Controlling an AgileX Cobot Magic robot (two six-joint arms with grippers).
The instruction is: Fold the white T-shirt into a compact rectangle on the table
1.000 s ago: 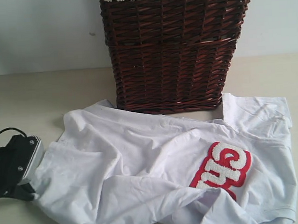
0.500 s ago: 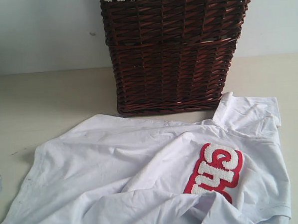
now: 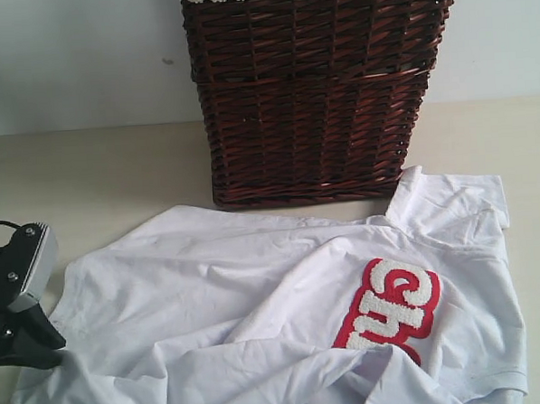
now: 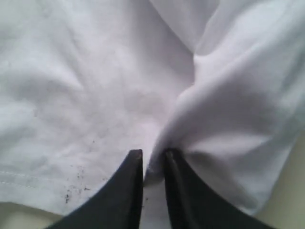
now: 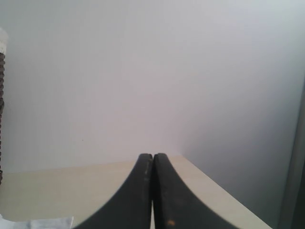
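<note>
The white T-shirt [image 3: 257, 293] lies crumpled on the table [image 3: 87, 175] in front of the basket. Its red patch with white fuzzy lettering [image 3: 393, 309] faces up at the right. My left gripper [image 3: 53, 343] sits at the shirt's left edge, low over the table. In the left wrist view its black jaws [image 4: 153, 153] stand a narrow gap apart with a fold of the shirt [image 4: 95, 86] bunched between them. My right gripper [image 5: 153, 155] is shut on nothing, raised and facing the wall. It is out of the exterior view.
A dark brown wicker basket [image 3: 309, 91] with cream lace trim stands at the back, touching the shirt's far edge. The pale wall [image 3: 72, 58] runs behind it. The table's right edge [image 5: 224, 198] shows in the right wrist view.
My left gripper drew the shirt's left edge out to the left, spreading the cloth, then came back into view. The shirt's left edge now is gathered in a raised fold at its jaws. Right gripper unchanged.
</note>
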